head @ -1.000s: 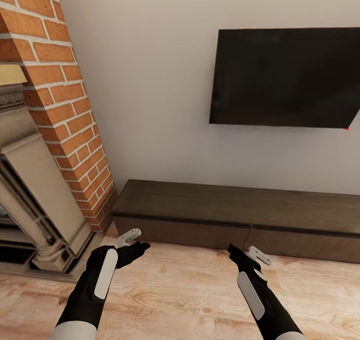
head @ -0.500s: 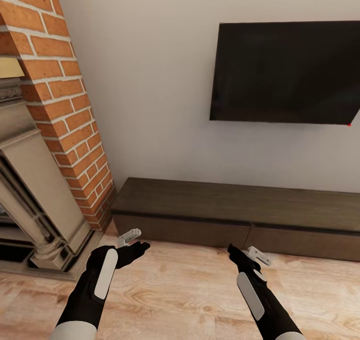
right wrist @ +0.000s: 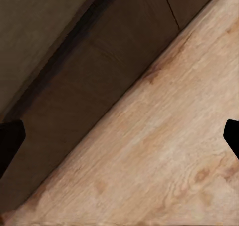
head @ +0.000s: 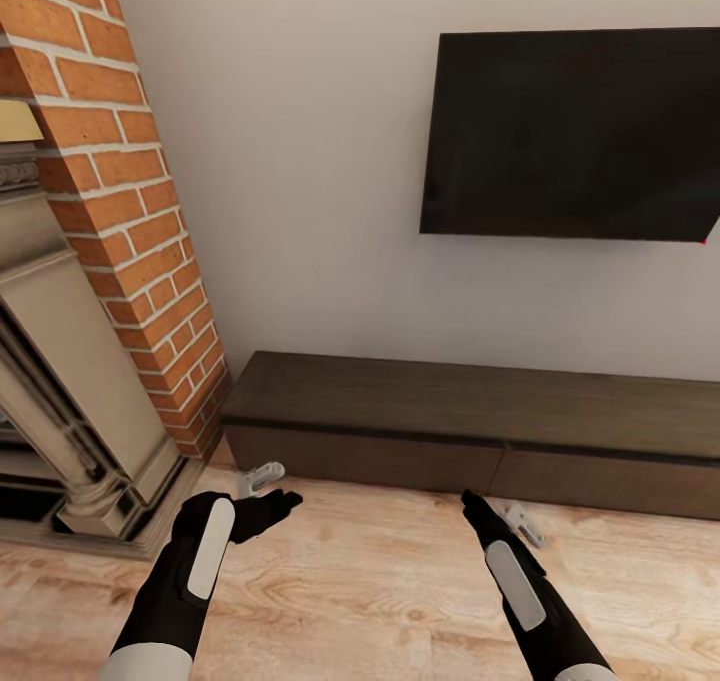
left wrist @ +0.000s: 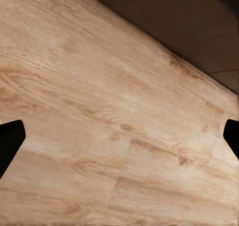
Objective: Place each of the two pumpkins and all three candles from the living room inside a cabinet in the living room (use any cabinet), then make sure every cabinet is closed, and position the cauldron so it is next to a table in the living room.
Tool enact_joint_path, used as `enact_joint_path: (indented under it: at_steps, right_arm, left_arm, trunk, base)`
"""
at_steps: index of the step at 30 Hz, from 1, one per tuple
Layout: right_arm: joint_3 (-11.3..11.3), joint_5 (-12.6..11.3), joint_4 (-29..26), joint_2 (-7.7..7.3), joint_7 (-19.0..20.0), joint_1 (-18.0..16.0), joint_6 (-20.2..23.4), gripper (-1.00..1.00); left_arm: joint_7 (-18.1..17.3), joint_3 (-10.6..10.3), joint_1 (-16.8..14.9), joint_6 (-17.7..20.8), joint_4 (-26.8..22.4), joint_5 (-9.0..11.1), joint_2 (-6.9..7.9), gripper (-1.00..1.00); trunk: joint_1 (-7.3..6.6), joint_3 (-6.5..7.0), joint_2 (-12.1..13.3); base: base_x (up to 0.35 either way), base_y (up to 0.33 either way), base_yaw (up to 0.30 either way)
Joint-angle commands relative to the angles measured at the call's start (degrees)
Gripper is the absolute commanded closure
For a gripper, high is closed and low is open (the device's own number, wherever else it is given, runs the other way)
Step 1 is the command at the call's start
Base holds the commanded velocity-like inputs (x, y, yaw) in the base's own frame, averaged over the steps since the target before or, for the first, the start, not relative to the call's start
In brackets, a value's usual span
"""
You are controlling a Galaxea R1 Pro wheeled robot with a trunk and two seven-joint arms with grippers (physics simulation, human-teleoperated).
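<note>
Both arms were extended low over the wood floor (head: 380, 601), the left gripper (head: 262, 491) and the right gripper (head: 505, 521) each with fingers spread wide and nothing held; both wrist views showed the finger tips at opposite edges with bare boards between. Just beyond them stood the cabinet (head: 480, 416), all drawer fronts flush and shut, against the wall. A brick fireplace (head: 90, 311) stood left of it, a dark television (head: 570, 131) mounted above.
</note>
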Motion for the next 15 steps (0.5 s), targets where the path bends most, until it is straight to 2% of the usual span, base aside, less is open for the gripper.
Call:
enact_joint_path:
  at_steps: [1, 7, 10, 15]
  right_arm:
    - [-0.2, -1.5, -0.1, -0.11, 2.1, 0.0, 0.2, -1.00]
    - [-0.6, -8.9, 2.3, -0.59, 21.3, 2.8, 0.4, -1.00]
    - [-1.2, -9.8, 3.9, -0.62, 24.4, 3.2, 0.4, -1.00]
    - [-1.5, -10.4, 5.0, -0.57, 25.5, 3.9, 0.3, -1.00]
  left_arm:
    - [0.5, 0.1, 0.0, 1.0, -0.1, 0.6, -0.04, -1.00]
    - [0.4, 0.1, 0.0, 4.7, -0.5, 0.7, 0.01, -1.00]
    - [0.4, 0.1, 0.0, 5.7, -0.7, 0.7, 0.03, -1.00]
    - [-0.8, 0.1, 0.0, 6.5, -0.7, 0.8, 0.06, -1.00]
  trunk:
    - [0.22, -0.24, -0.4]
    - [1.54, -1.32, -2.9]
    - [2.20, -1.85, -4.1]
    - [3.30, -2.75, -6.1]
  base:
    - [0.000, 0.000, 0.000]
    - [0.000, 0.000, 0.000]
    - [0.000, 0.000, 0.000]
    - [0.000, 0.000, 0.000]
